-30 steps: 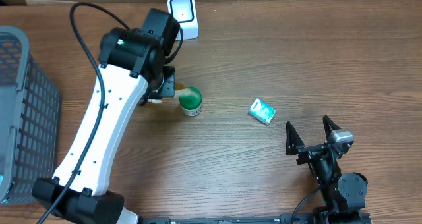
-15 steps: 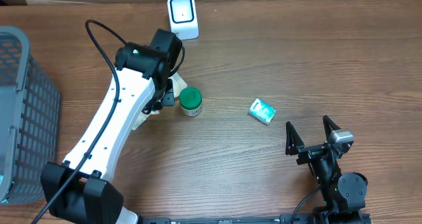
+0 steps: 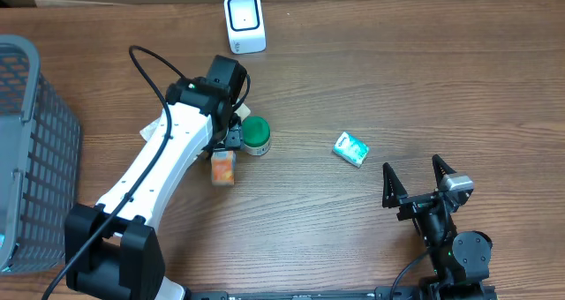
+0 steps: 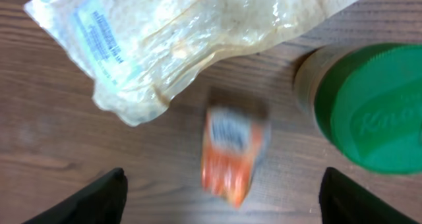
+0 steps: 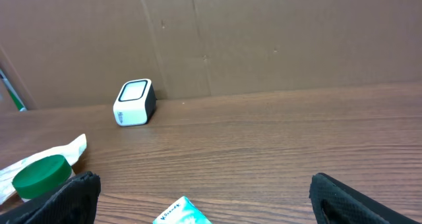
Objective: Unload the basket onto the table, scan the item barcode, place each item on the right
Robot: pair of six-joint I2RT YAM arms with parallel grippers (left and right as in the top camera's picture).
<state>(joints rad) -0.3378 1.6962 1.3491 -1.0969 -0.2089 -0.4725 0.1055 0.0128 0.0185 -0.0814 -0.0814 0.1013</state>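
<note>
The left gripper stands wide, its fingers touching nothing. In the gap between them, blurred in the wrist view, shows the small orange box; overhead it lies left of centre, just below and left of the green-lidded jar. A clear bag fills the wrist view's upper left. The scanner stands at top centre. The right gripper, lower right, gapes wide, empty

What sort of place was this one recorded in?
Probably a mock shop checkout on a lab bench: a white barcode scanner on the wooden table, a grey mesh basket at its edge, small groceries such as a green-lidded jar, and a plain cardboard backdrop.
</note>
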